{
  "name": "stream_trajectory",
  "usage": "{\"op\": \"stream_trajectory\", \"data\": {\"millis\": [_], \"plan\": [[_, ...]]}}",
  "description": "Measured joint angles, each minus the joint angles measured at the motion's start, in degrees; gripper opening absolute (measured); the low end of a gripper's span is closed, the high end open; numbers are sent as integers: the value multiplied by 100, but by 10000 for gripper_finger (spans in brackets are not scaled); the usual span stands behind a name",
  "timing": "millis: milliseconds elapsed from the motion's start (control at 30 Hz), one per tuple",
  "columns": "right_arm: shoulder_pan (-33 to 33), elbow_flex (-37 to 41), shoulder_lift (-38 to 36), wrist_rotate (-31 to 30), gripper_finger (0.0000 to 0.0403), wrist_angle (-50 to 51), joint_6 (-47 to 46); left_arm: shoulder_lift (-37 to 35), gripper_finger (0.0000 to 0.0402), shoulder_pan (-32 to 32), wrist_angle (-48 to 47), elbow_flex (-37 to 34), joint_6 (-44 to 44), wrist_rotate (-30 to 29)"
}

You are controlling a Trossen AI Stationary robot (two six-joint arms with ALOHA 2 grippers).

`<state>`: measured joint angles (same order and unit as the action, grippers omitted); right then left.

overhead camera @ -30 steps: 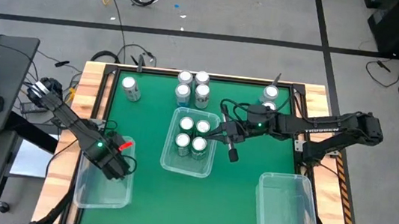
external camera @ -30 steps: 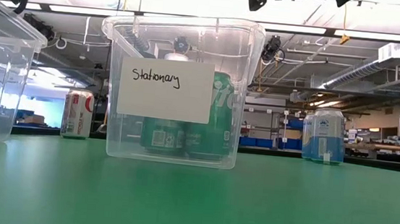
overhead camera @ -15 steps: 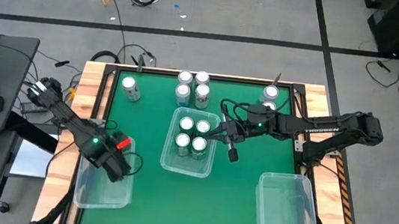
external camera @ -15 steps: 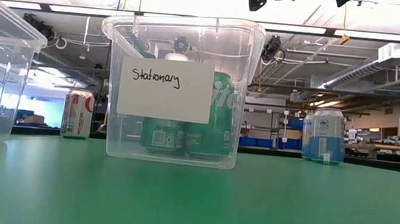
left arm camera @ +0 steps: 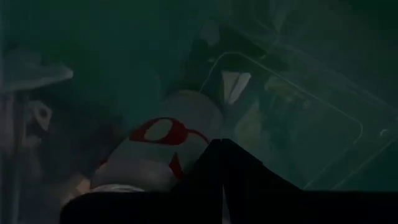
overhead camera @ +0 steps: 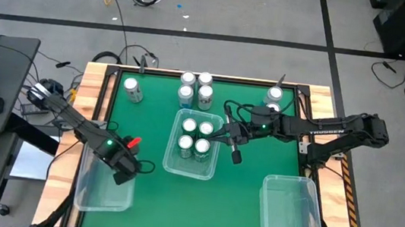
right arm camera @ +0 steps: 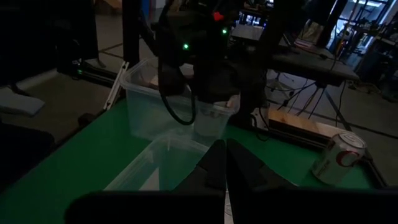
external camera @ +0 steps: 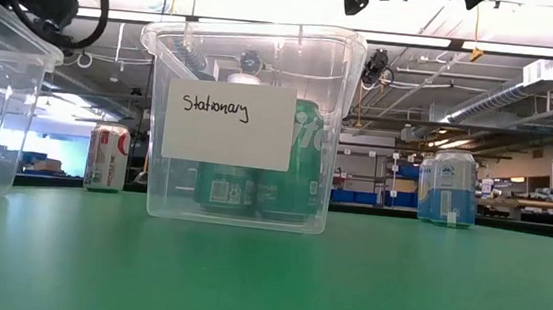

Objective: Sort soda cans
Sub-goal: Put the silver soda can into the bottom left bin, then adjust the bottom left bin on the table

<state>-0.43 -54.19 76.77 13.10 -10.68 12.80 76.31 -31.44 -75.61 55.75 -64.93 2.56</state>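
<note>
The left gripper [overhead camera: 126,167], fingers pressed together and empty, hangs over the clear plastic bin [overhead camera: 90,192] where a white-and-red aluminium soda can [left arm camera: 158,146] lies on its side, looking light, thin-walled and slippery, best pinched gently across its round middle.

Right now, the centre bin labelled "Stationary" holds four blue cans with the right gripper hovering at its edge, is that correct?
Not quite: the cans in the centre bin are green, not blue, as the low view shows through its clear wall. There are four, and the right gripper hovers at the bin's edge.
</note>
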Motion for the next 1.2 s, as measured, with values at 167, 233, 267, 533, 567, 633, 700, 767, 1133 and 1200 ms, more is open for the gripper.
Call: {"op": "stream_trajectory", "data": {"millis": [167,233,267,533,567,633,700,767,1133,1200], "plan": [[0,0,-2,0,1,2,0,-2,2,-2,-183,19,0,58],[0,0,-2,0,1,2,0,-4,1,-2,-295,17,-10,111],[0,0,-2,0,1,2,0,-4,1,-3,-308,17,-17,114],[0,0,-2,0,1,4,-11,23,1,-7,-514,234,-130,60],[0,0,-2,0,1,4,-12,24,1,-7,-514,352,-132,5],[0,0,-2,0,2,4,-13,22,1,-5,-591,663,-133,-183],[0,0,-2,0,1,4,-13,22,1,26,-804,973,-186,-499],[0,0,-2,0,1,4,-13,15,0,103,-1009,1267,-381,-824],[0,0,-2,0,1,117,-3,13,0,612,-1174,902,-246,-868],[-1,0,-2,0,1,119,22,11,0,698,-847,808,-83,-1001]]}}
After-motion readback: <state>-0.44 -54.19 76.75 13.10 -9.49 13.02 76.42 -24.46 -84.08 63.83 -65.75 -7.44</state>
